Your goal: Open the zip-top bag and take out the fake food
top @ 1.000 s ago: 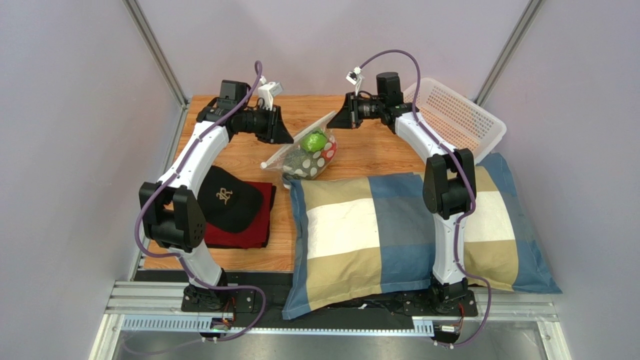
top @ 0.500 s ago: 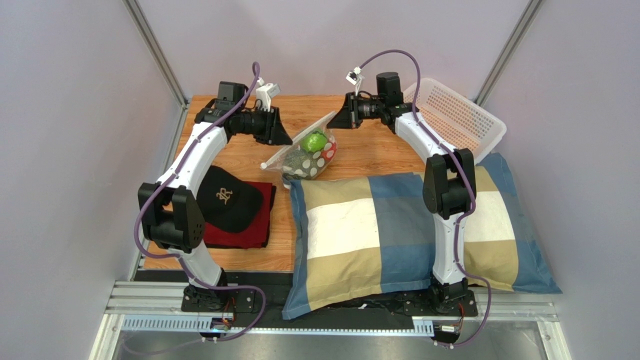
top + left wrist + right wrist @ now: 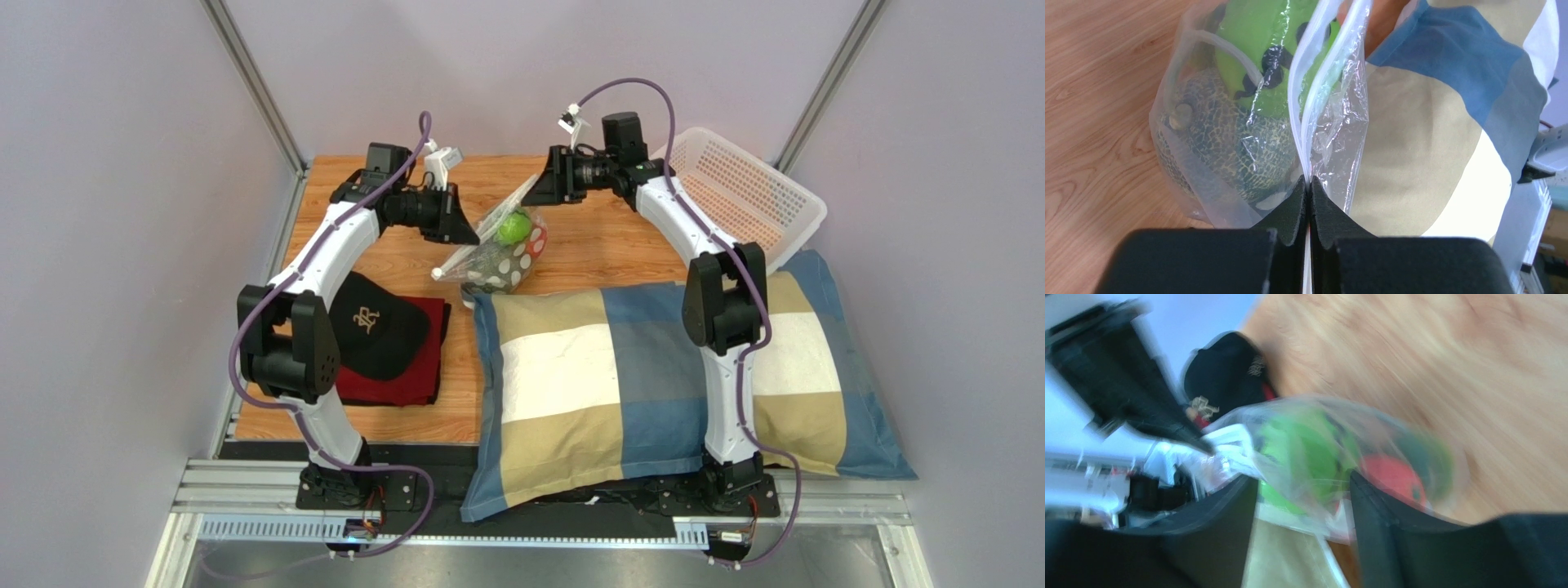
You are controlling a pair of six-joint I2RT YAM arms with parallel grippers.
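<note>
Left gripper [image 3: 1309,191]: a second ago it stood spread beside the bag, now I've got it pressed together on the white zip edge of the small clear crinkly plastic zip-top bag [image 3: 1229,153]. The zip strips run straight ahead from the fingertips and look slightly apart further out. Just ahead and to its left, inside the bag, sits the fake food: the grey-green netted melon ball [image 3: 1220,141] is closest and the bright green ball [image 3: 1247,49] is beyond it. The bag rests on the light wooden tabletop [image 3: 1100,92], against the blue, tan and white checked pillow [image 3: 1438,135] on the gripper's right.

Right gripper [image 3: 1303,499]: it was clamped at the bag's far corner. Now its fingers are spread, with the bag and the bright green ball showing in the gap (the view is badly smeared, so I can't tell if either pad touches plastic).

My read is that the hold has swapped sides. The left gripper anchors one end. The right one probably needs to re-grab a single lip so the zip can be pulled apart. Nothing is out of the bag yet.
</note>
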